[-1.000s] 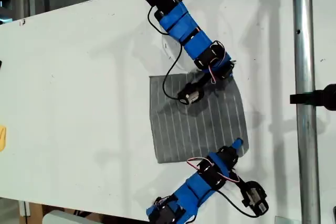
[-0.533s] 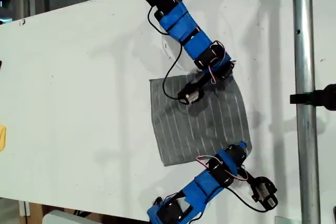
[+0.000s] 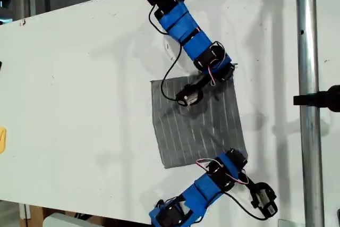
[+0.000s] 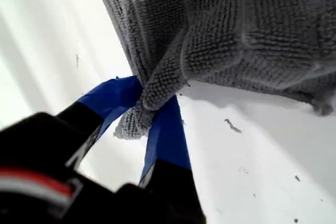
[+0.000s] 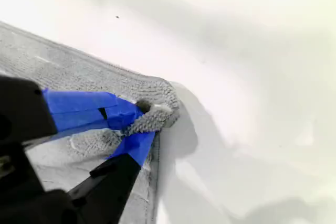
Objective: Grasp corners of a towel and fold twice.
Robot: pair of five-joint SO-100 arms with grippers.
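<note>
A white tabletop (image 3: 79, 78) carried everything. In the exterior view a metal pole (image 3: 308, 104) ran from top to bottom near the right edge, with a black clamp (image 3: 319, 99) on it, well clear of the cloth. A small yellow object (image 3: 2, 139) sat at the far left edge, too cut off to identify. A black cable (image 3: 167, 78) looped from the upper arm across the towel's upper left part, and a small wrist camera (image 3: 186, 95) hung over the fabric there, hiding some stripes.

The towel (image 3: 196, 123) lay mostly flat in the centre of the exterior view, roughly square, its thin pale stripes running nearly top to bottom with a slight tilt.

My first gripper (image 4: 149, 108) had its blue jaws closed on a bunched corner (image 4: 137, 115) of the towel, the fabric lifting off the tabletop above it. My second gripper (image 5: 142, 121) likewise pinched a corner (image 5: 157, 114) between closed jaws, the cloth beside it lying flat. I could not match either one to a particular arm in the exterior view.
</note>
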